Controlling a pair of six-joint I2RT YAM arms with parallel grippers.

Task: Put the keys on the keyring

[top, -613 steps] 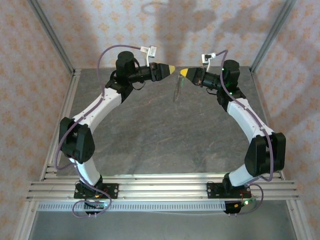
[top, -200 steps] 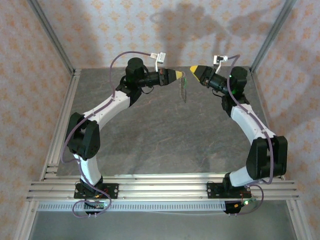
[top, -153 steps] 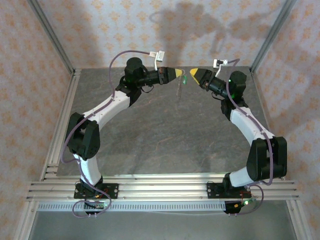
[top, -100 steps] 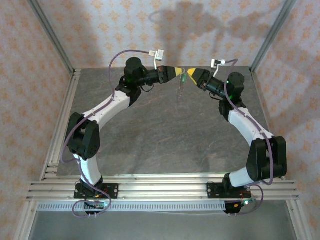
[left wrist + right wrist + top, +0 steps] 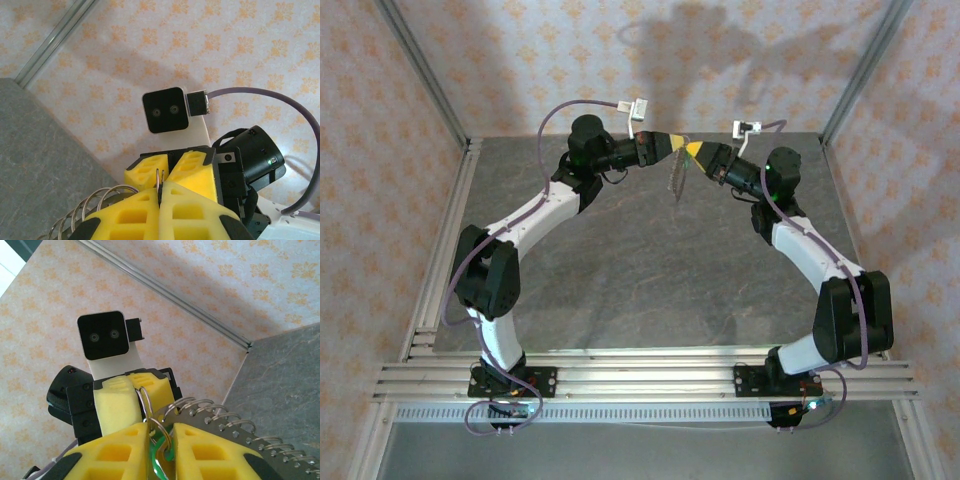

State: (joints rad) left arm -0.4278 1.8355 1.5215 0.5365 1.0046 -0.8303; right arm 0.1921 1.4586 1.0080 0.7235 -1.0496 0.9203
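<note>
Right gripper (image 5: 160,430), jaws drawn narrow onto the green head of the key (image 5: 160,459), meets its partner nose to nose over the far end of the table as I work the rig from afar. The key sits between my right pads, at 6 o'clock in the right wrist view. Its blade is hidden, so I cannot give its long axis. Dead ahead of it, at 12 o'clock, stands a thin wire loop of the keyring (image 5: 227,426), whose coiled body trails off toward 4 o'clock. The left gripper (image 5: 160,192) is pressed fully closed on that loop, holding it edge-on. From overhead the two yellow tips all but touch at 12 o'clock on the table (image 5: 620,270), left pointing toward 3 o'clock, right toward 10 o'clock, and the keyring hangs from them toward 6 o'clock. The key hangs from the loop and the right arm is the one to move, I judge: threading calls for a fresh grip on the key to work it further along the loop. Patterned walls (image 5: 500,70) close the cell behind.
</note>
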